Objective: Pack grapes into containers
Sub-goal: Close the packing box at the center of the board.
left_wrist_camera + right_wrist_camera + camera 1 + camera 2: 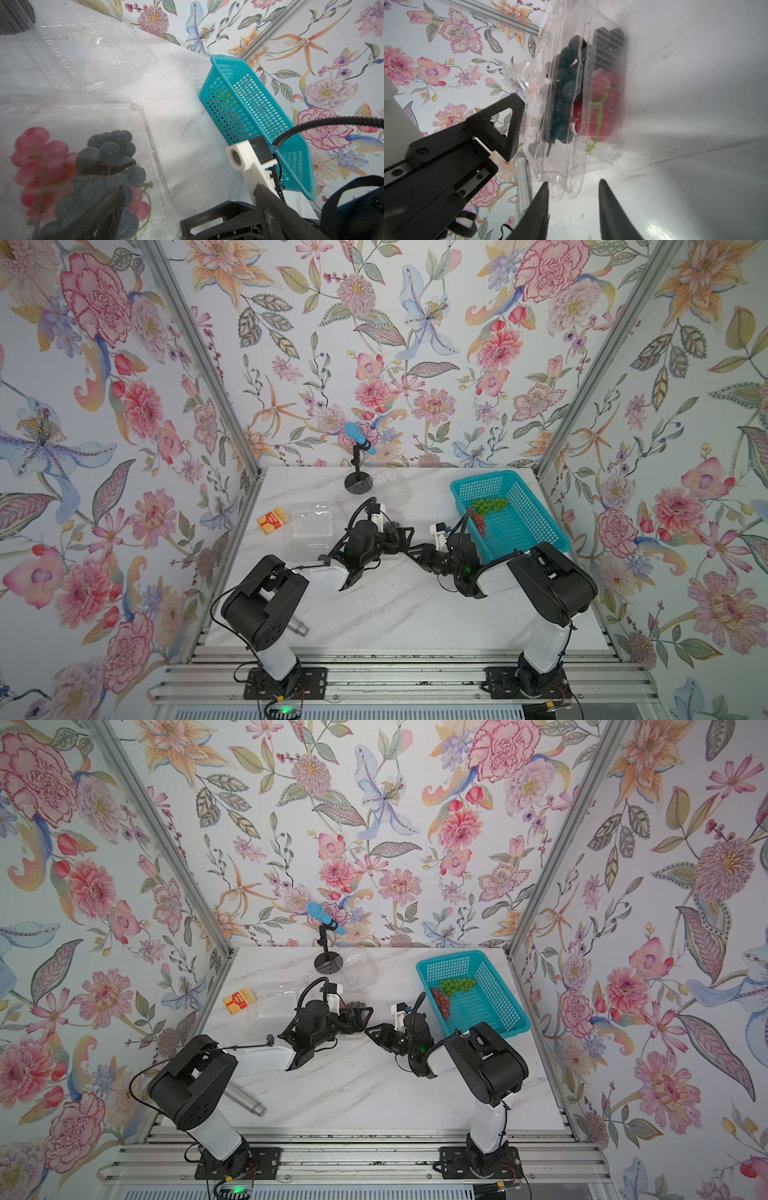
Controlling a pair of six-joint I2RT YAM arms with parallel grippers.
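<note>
while the left gripper [401, 537] stands wide open over the filled clamshell [143, 116], the right gripper [572, 185] has jaws apart either side of its rim, not clamped; dark bunch [110, 149] and red bunch [39, 149] lie inside it, mid-desk; farther back, green bunch [490, 504] and second red bunch [478, 522] sit in the teal basket [540, 526]

Metal cylinder [300, 629] mostly hidden under left arm [262, 610]; filled clamshell [151, 145] cropped at edge.

My workplace is a lab test booth: floral-papered panels [374, 344] in aluminium framing [233, 423] around the marble tabletop [395, 614].
</note>
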